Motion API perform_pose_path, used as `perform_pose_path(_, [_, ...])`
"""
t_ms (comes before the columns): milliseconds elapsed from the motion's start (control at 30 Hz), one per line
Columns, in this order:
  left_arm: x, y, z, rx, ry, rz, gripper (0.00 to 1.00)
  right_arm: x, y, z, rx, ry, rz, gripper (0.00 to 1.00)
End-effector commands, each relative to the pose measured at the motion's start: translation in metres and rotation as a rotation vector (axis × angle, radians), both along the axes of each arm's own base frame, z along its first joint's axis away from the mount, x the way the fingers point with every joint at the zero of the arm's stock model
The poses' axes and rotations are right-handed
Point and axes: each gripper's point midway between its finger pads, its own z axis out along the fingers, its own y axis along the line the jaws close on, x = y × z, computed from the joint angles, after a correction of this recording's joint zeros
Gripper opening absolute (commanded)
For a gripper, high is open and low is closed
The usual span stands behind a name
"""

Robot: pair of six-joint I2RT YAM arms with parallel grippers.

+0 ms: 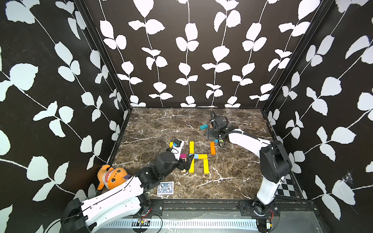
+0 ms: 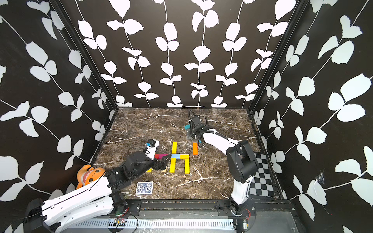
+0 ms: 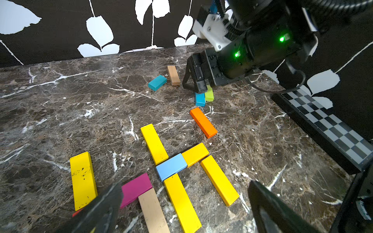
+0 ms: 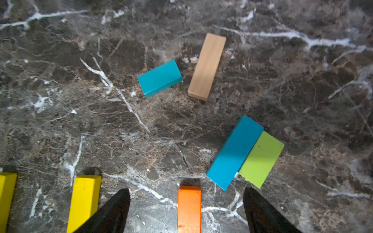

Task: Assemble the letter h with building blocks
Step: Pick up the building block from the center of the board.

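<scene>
Letter h [image 1: 201,156] lies flat near the middle of the tabletop [image 1: 161,125], a little toward the front edge. Stem: two yellow bars in line, long axis running from front edge to back edge, with the light blue bar [image 1: 193,156] at their junction. Crossbar: that light blue bar plus a short yellow one, long axis parallel with the front edge, pointing toward the right edge. Yellow leg bar [image 1: 206,166] lies parallel with the stem and points to the front edge. Orange bar [image 1: 212,148] sits near the crossbar's right end on its back-edge side, parallel with the stem and apart from it. Left pincer [image 3: 185,185] is spread wide and empty, above the lower stem bar. Right pincer [image 4: 185,191] is spread and empty, pointing down. It is near a blue bar [image 4: 235,152] and a green bar [image 4: 261,159], which touch along their long sides, farther toward the back right corner.
</scene>
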Motion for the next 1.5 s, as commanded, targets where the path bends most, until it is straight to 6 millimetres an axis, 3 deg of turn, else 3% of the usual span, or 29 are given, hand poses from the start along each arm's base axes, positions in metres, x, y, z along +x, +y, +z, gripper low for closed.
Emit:
perform_pose_path(0, [-0.001, 0.007, 0.001, -0.001, -0.005, 0.016, 0.99, -0.001, -0.025, -0.002, 0.049, 0.018, -0.150, 0.84])
perform_pose_path(133, [-0.001, 0.009, 0.005, -0.006, -0.016, 0.021, 0.99, -0.007, -0.053, -0.009, -0.046, 0.047, -0.211, 0.82])
perform_pose_path(333, [-0.001, 0.009, 0.008, -0.009, -0.028, 0.019, 0.99, -0.028, -0.081, -0.037, -0.133, 0.108, -0.227, 0.82])
perform_pose_path(567, [0.001, 0.010, 0.005, 0.002, -0.029, 0.028, 0.99, -0.034, -0.077, -0.061, -0.119, 0.150, -0.183, 0.80])
perform_pose_path(933, [0.000, 0.018, 0.008, 0.002, -0.035, 0.050, 0.99, -0.014, -0.083, -0.082, -0.152, 0.157, -0.238, 0.71])
perform_pose_path(1100, [0.000, 0.019, 0.006, 0.000, -0.031, 0.057, 0.99, -0.001, -0.080, -0.087, -0.148, 0.161, -0.237, 0.71])
perform_pose_path(1233, [0.000, 0.019, 0.004, 0.004, -0.027, 0.059, 0.99, 0.007, -0.090, -0.092, -0.165, 0.172, -0.292, 0.71])
perform_pose_path(1367, [-0.001, 0.019, 0.004, 0.000, -0.022, 0.055, 0.99, 0.007, -0.111, -0.096, -0.178, 0.182, -0.363, 0.61])
perform_pose_path(1467, [-0.001, 0.018, 0.001, -0.002, -0.016, 0.054, 0.99, 0.004, -0.114, -0.097, -0.157, 0.185, -0.357, 0.51])
